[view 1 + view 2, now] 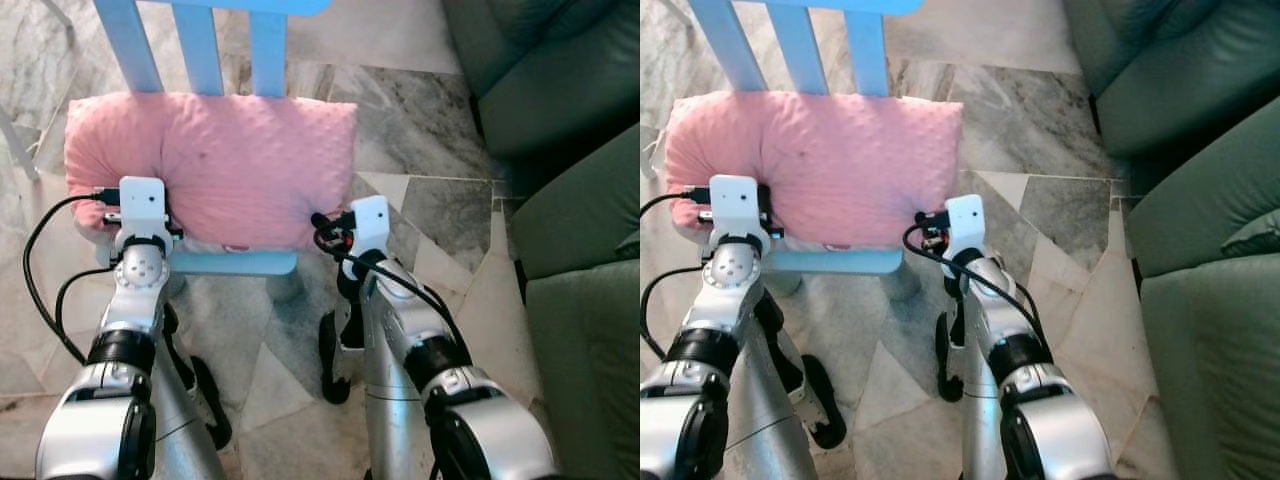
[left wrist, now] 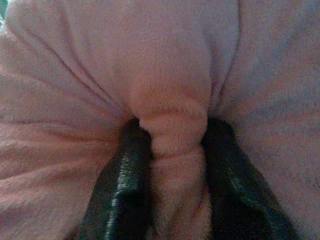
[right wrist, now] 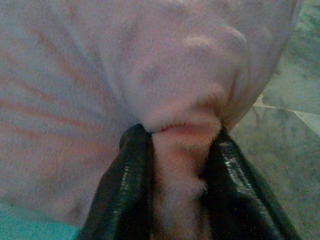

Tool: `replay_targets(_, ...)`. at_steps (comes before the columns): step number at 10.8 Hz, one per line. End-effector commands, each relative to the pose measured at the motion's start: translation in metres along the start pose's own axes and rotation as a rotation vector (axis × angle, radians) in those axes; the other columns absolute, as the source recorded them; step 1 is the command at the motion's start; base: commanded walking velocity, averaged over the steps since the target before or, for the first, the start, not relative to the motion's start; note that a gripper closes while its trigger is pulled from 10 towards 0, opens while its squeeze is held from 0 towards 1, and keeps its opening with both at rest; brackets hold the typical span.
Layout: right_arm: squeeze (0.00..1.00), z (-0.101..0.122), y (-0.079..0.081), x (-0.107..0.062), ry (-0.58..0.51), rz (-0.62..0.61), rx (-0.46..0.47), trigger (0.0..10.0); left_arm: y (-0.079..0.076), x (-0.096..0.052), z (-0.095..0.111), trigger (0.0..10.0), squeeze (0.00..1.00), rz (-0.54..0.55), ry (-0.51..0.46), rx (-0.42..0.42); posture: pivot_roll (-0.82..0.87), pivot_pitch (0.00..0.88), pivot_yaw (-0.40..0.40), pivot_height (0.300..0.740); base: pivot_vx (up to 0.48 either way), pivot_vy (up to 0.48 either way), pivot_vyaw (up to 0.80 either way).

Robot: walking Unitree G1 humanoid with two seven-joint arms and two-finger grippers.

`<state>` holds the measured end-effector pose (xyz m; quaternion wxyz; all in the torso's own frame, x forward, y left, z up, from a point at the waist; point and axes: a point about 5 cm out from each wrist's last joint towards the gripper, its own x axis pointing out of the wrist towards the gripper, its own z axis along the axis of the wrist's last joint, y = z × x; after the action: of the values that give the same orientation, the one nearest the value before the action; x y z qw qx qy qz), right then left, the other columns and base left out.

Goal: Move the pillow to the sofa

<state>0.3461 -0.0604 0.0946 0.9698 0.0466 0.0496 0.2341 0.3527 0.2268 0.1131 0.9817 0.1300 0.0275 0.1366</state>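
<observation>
A plump, rectangular pink pillow of soft dimpled fleece (image 1: pixel 215 165) lies on the seat of a light-blue slatted wooden chair (image 1: pixel 200 45), and both grippers pinch its near edge. The left gripper (image 2: pixel 172 145) has a bunched fold of fleece squeezed between its glossy black fingers (image 2: pixel 125 185), and the right gripper (image 3: pixel 177 145) nips the pillow's near right corner likewise. To the robot's right, across grey veined marble floor tiles (image 1: pixel 430 200), stands a dark green smooth-upholstered sofa (image 1: pixel 560 90).
</observation>
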Motion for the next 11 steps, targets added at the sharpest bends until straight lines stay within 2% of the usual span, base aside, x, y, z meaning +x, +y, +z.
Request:
replay_targets(1, 0.00, -0.028, -0.006, -0.011, 0.110, -0.031, 0.033, 0.0, -0.004, -0.012, -0.037, 0.0, 0.00, -0.017, 0.166, 0.006, -0.05, 0.443, -0.147, 0.445, 0.000, 0.000, 0.00)
replay_targets(5, 0.00, -0.022, -0.015, -0.008, 0.095, -0.060, 0.017, 0.0, -0.015, -0.011, -0.034, 0.0, 0.00, -0.026, 0.154, -0.015, -0.04, 0.312, -0.128, 0.445, 0.000, 0.000, 0.00)
replay_targets(6, 0.00, -0.023, -0.018, -0.011, 0.073, -0.075, 0.005, 0.0, -0.016, -0.014, -0.035, 0.0, 0.00, 0.000, 0.128, 0.002, -0.02, 0.225, -0.111, 0.445, 0.000, 0.000, 0.00)
replay_targets(8, 0.00, -0.026, -0.024, -0.019, 0.033, -0.098, -0.013, 0.0, -0.011, -0.022, -0.038, 0.0, 0.00, 0.015, 0.077, 0.015, 0.00, 0.134, -0.091, 0.445, 0.000, 0.000, 0.00)
replay_targets(9, 0.00, -0.028, -0.032, -0.029, -0.021, -0.129, -0.018, 0.0, -0.002, -0.029, -0.038, 0.0, 0.00, 0.041, 0.020, 0.022, 0.01, 0.092, -0.084, 0.445, 0.000, 0.000, 0.00)
replay_targets(10, 0.00, -0.029, -0.036, -0.035, -0.041, -0.151, -0.040, 0.0, 0.000, -0.035, -0.036, 0.0, 0.00, 0.060, -0.014, 0.016, 0.02, 0.058, -0.073, 0.445, 0.000, 0.000, 0.00)
replay_targets(11, 0.00, -0.025, -0.044, -0.047, -0.099, -0.182, -0.065, 0.0, -0.002, -0.048, -0.031, 0.0, 0.00, 0.042, -0.060, 0.012, 0.02, 0.038, -0.064, 0.445, 0.000, 0.000, 0.00)
